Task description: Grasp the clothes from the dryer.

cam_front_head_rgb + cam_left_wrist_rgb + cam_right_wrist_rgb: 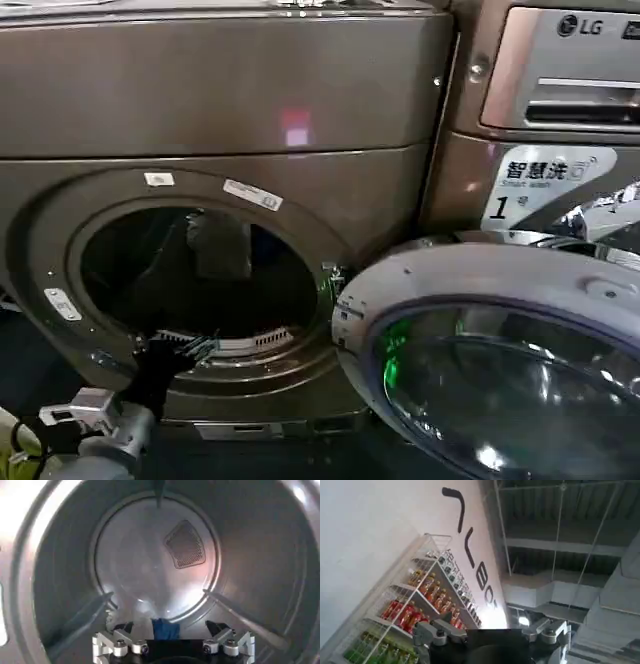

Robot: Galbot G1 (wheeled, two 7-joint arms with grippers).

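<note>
The bronze-brown dryer (230,90) fills the left of the head view, its round porthole (200,270) open and dark inside. My left gripper (188,347) is at the porthole's lower rim, pointing into the drum. In the left wrist view the left gripper (170,628) is open, its dark fingertips (125,627) spread wide with nothing between them. A little beyond them, on the drum floor, lies the clothes' dark blue piece (166,629), with a pale fold (112,618) beside it. My right gripper (487,632) is raised, facing a wall and the ceiling.
The dryer's glass door (500,360) stands swung open at the right, low in front of a neighbouring machine with an LG logo (580,26). Drum baffles (80,622) slant on either side of the gripper. A yellow-green bit (8,440) shows by the left arm.
</note>
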